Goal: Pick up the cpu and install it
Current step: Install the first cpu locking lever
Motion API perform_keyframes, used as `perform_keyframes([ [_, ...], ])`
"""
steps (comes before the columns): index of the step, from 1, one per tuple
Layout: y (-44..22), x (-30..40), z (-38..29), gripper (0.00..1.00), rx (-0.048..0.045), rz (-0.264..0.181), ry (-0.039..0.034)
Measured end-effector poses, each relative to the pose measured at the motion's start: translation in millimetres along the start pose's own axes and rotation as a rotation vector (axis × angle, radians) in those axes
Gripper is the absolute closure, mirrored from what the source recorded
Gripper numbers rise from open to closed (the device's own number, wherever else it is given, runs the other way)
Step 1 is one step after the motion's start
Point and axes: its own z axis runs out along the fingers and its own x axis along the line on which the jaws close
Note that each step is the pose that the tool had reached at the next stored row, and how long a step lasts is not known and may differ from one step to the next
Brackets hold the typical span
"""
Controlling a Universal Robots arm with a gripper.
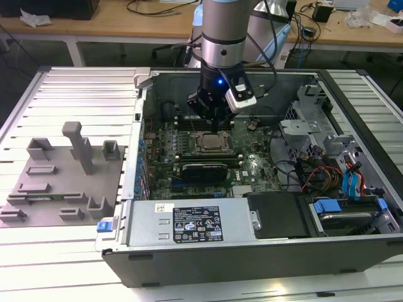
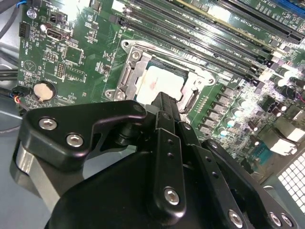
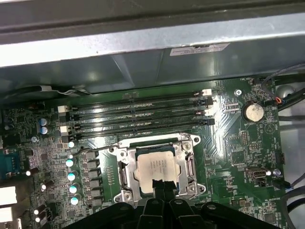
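Observation:
The cpu (image 1: 211,143) lies flat in the motherboard socket, its silvery top facing up; it is seen in both wrist views (image 2: 159,83) (image 3: 157,167). The socket's metal frame (image 3: 121,164) surrounds it. My gripper (image 1: 217,129) hangs just above the near edge of the cpu, inside the open computer case. Its black fingers (image 2: 164,107) stand together, shut with nothing between them, and their tips (image 3: 159,185) cover a small part of the cpu's edge.
Memory slots (image 3: 138,114) run beside the socket. A grey moulded tray with posts (image 1: 56,182) lies on the table at the exterior view's left. The power supply (image 1: 189,223), drive cage (image 1: 302,119) and coloured cables (image 1: 327,176) crowd the case.

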Motion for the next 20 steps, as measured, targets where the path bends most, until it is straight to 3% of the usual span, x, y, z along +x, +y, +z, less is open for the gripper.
perform_keyframes([
  [3,0.0,0.3,-0.2,0.89,0.0002,0.0,0.0001],
  [10,-1.4,11.0,-0.4,0.89,0.0002,0.0,0.0001],
  [17,-3.3,26.0,-0.8,0.89,0.0002,0.0,0.0],
  [20,-4.6,36.2,-1.0,0.89,0.0002,0.0,-0.0001],
])
